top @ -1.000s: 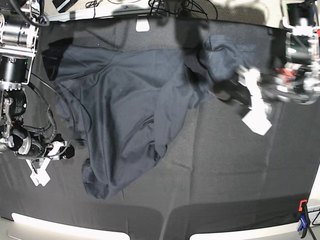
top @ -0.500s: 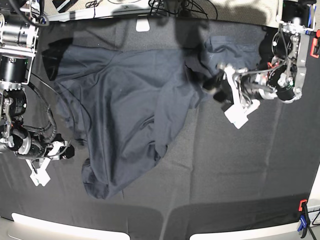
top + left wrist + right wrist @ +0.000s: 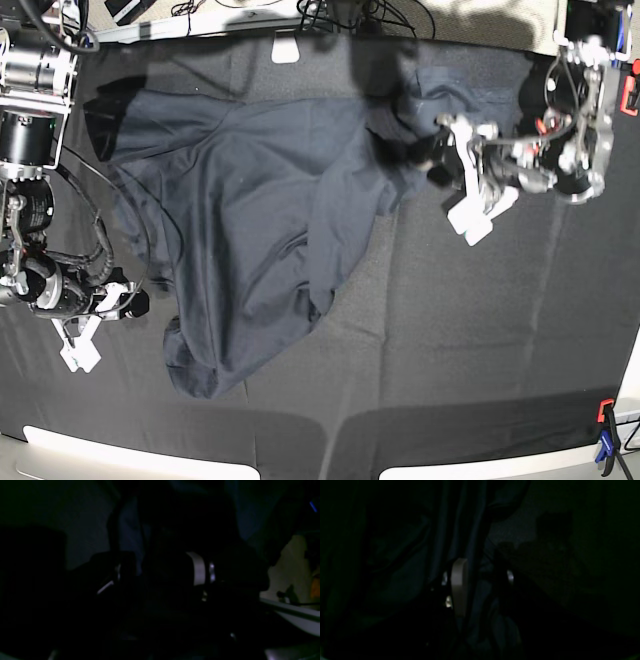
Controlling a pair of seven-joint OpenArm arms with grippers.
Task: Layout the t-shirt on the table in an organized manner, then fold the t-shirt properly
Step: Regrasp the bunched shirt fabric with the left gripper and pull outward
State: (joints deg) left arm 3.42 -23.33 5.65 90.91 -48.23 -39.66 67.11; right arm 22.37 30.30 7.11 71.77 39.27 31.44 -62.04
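Both wrist views are nearly black. The left gripper (image 3: 468, 190) stands open beside the t-shirt (image 3: 250, 240); the right gripper is partly open.

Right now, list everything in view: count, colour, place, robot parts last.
t-shirt: one, dark navy, crumpled across the table's left and middle.
table: one, covered in matte black cloth.
clamps: one pair, orange and blue, at the near right edge.
white tag: one, at the far table edge.
cables: several, black, beyond the far edge.
right gripper: one, black fingers, beside the shirt's left edge, open.
left gripper: one, black fingers, open at the shirt's right end.
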